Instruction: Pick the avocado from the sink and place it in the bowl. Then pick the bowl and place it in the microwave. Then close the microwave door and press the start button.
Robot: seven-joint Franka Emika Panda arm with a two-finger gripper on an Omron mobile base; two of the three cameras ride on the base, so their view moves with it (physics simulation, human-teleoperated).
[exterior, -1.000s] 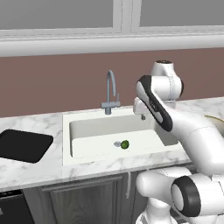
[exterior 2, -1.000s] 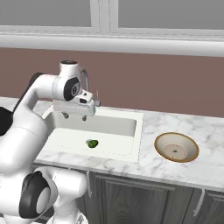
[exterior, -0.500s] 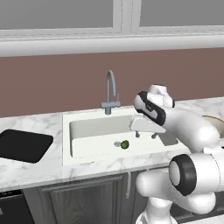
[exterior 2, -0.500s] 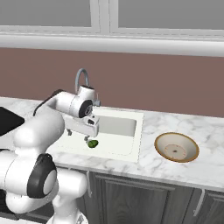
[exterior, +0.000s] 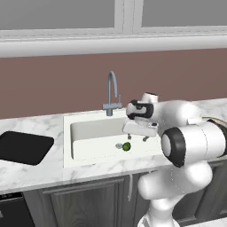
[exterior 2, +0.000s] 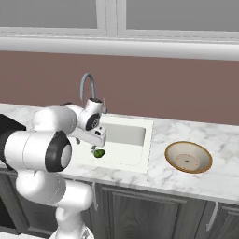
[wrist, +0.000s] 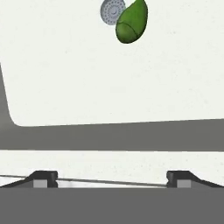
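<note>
Over the sink (exterior: 88,133) set in the marble counter (exterior: 35,173), with the bowl (exterior 2: 188,158) on the stone off to its right, the arm's gripper (exterior: 136,138) hangs with jaws spread wide and empty, short of the avocado (wrist: 130,22) lying beside the drain (wrist: 112,12).

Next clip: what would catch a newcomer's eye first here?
The big white arm bent low over the sink, its open claw empty just above the basin. Next, the small green avocado on the sink floor beside the drain. Then the tan-rimmed bowl on the marble counter, right of the sink.
</note>
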